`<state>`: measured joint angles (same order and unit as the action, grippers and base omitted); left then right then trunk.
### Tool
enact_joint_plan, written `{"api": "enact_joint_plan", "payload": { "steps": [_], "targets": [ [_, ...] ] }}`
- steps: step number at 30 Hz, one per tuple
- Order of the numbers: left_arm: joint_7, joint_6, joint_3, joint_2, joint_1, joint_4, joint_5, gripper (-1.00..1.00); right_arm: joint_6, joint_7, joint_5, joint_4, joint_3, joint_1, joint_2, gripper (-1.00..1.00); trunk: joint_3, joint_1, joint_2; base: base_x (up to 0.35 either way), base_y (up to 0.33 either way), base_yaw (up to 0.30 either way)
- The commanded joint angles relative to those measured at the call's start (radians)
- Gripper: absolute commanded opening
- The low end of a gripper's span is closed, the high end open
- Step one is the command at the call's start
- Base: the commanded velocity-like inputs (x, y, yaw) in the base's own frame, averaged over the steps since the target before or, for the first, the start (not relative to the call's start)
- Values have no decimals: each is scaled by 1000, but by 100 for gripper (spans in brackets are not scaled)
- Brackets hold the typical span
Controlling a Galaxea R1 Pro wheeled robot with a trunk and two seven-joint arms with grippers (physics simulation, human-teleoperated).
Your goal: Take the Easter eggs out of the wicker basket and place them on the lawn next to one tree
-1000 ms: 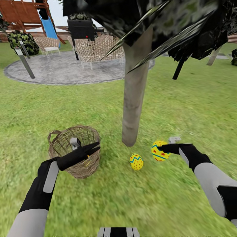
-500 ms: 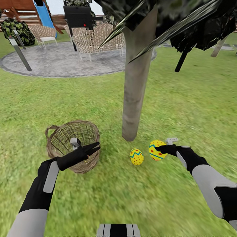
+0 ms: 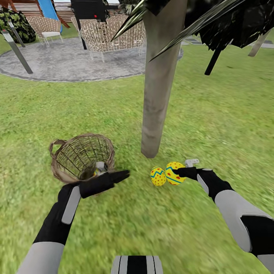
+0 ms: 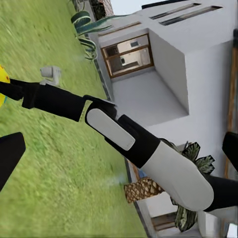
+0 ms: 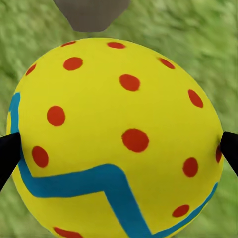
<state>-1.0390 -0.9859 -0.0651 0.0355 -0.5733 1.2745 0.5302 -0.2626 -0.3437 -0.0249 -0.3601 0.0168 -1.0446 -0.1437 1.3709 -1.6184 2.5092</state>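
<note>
The wicker basket (image 3: 62, 152) stands on the lawn (image 3: 213, 125) left of the tree (image 3: 158, 95), whose grey-beige trunk rises from the grass. One Easter egg (image 3: 157, 176) lies on the grass near the trunk's foot. My right gripper (image 3: 180, 174) is shut on a second egg (image 3: 173, 172), held low and right against the lying one. In the right wrist view this egg (image 5: 119, 129) sits between both fingertips (image 5: 7, 153). My left gripper (image 3: 122, 176) is open, just outside the basket's right front rim, with nothing in it (image 4: 120, 148). The third egg is hidden.
A grey round patio (image 3: 72, 62) with woven chairs (image 3: 110, 36) lies behind the basket. Low dark pointed leaves (image 3: 228, 26) hang above the trunk. A slim black trunk (image 3: 213, 61) stands at the back right. Open grass stretches right of the tree and toward me.
The camera has tilted down. My right gripper brought its egg left and lower, up against the lying egg. My left gripper drew from over the basket's rim to just outside it.
</note>
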Motion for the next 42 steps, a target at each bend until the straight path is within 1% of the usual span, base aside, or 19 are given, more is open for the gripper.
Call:
{"api": "enact_joint_plan", "payload": {
  "steps": [1,3,4,6,14,17,21,22,23,25,29,32,42],
  "targets": [
    [-4,-2,2,4,0,0,-1,100,-5,-3,-3,-2,2,0,-1,-100,1,0,0,0,0,0],
    [-3,4,6,11,0,-1,-1,100,-6,-1,-3,-3,2,0,-2,-100,1,0,0,0,-29,0],
    [-3,7,5,19,0,-3,-1,100,-7,9,-3,-3,2,0,-2,-100,1,0,0,0,-207,0],
    [-1,8,5,24,0,-3,-1,100,-7,29,-3,-3,2,0,-2,-100,1,0,0,0,-270,0],
    [-2,9,5,26,0,-3,-1,100,-7,41,-4,-3,2,0,-2,-100,1,0,0,38,-308,12],
    [-3,9,5,26,0,-5,-1,100,-7,43,-4,-5,2,0,-1,-100,1,0,0,164,-309,236],
    [-3,9,5,26,0,-7,-1,100,-7,103,-2,-5,3,0,2,-100,1,0,0,208,-287,293],
    [-3,9,5,26,0,-6,-1,100,-7,108,-3,-5,2,0,9,-100,1,0,0,223,-269,296],
    [-2,9,5,26,0,-10,-1,100,-7,111,-4,-4,2,0,15,-100,1,0,0,226,-250,297],
    [-2,9,5,26,0,-10,-1,100,-7,112,-4,-4,2,0,19,-100,1,0,0,176,-116,297],
    [-3,10,5,28,0,-16,-1,100,-7,111,-1,-3,2,0,21,-100,1,0,0,30,-15,296],
    [-3,10,5,30,1,-13,-1,100,-6,109,-1,-3,2,0,21,-100,1,0,0,2,-1,101],
    [-1,10,7,32,1,-11,-3,100,-6,111,-1,-3,2,0,21,-100,39,-4,3,0,0,2]
  ]
}}
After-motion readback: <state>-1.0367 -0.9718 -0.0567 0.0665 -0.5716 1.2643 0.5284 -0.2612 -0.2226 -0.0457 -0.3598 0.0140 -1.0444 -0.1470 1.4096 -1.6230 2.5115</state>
